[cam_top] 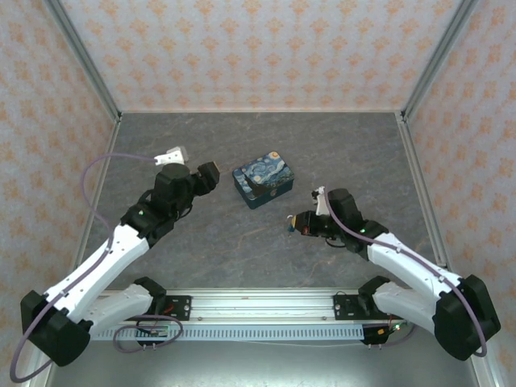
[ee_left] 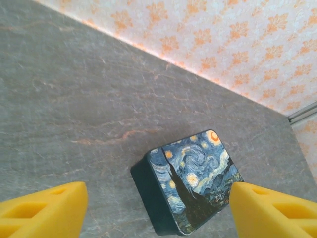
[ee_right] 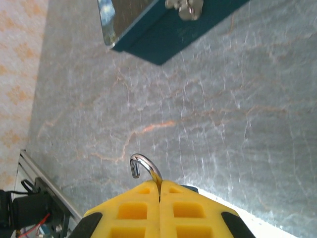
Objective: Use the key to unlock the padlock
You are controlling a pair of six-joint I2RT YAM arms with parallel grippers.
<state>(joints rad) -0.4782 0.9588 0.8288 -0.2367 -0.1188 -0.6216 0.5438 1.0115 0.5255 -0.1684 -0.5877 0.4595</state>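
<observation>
One padlock [ee_right: 151,167] is sitting pinched in the right claw [ee_right: 159,191], whose fingers are pressing together on it. Its silver shackle is curling out past the tips. One starry-night tin box [cam_top: 264,181] is lying mid-surface [cam_top: 201,250]. Two arms are bending inward toward it, the right from the near right. The left claw [cam_top: 211,171] is hovering left of the box, fingers spread wide apart.

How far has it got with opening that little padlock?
Looks nearly done: the padlock is off the painted box, and its shackle ends in a free hook, so it appears sprung open. In hand: the right gripper is shut on it. The left gripper is open and empty, facing the box. Left: probably just setting the lock down; where the key is I cannot tell.
</observation>
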